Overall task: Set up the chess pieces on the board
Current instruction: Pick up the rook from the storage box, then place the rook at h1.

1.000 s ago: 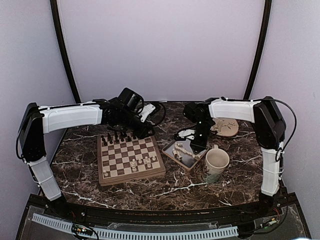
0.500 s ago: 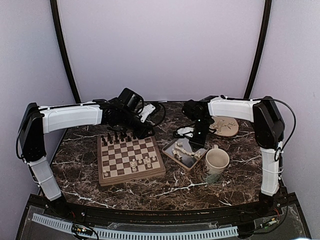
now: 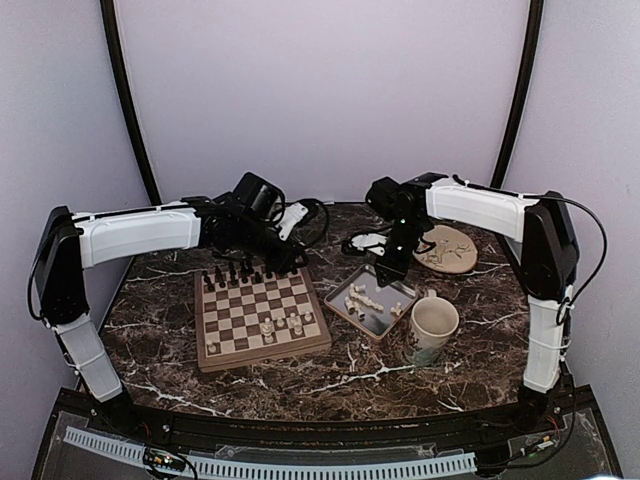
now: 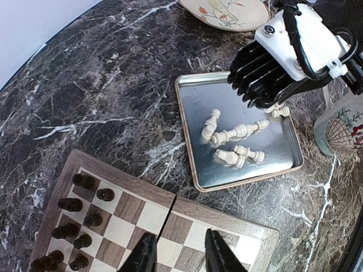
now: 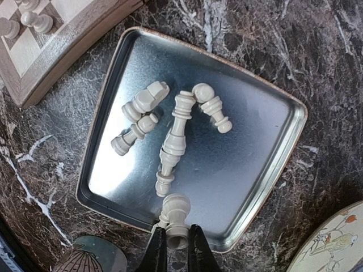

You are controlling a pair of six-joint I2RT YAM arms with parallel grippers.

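The board (image 3: 260, 312) lies left of centre, with dark chessmen (image 3: 235, 272) along its far rows and a few cream chess pieces (image 3: 290, 322) near its front right. Several more cream pieces (image 5: 176, 136) lie flat in the grey metal tray (image 5: 249, 153). My right gripper (image 5: 176, 249) is shut on one cream piece (image 5: 177, 218) and holds it just above the tray's edge; in the top view this gripper (image 3: 392, 264) hangs over the tray (image 3: 378, 320). My left gripper (image 4: 180, 258) is open and empty over the board's (image 4: 187, 218) far right corner.
A patterned mug (image 3: 432, 328) stands right of the tray, close to the right gripper. A decorated plate (image 3: 448, 250) lies behind, at the back right. A cable loops out at the left gripper.
My right gripper has risen and pulled back a little from the tray with a cream piece in its fingers. The left arm has barely moved.
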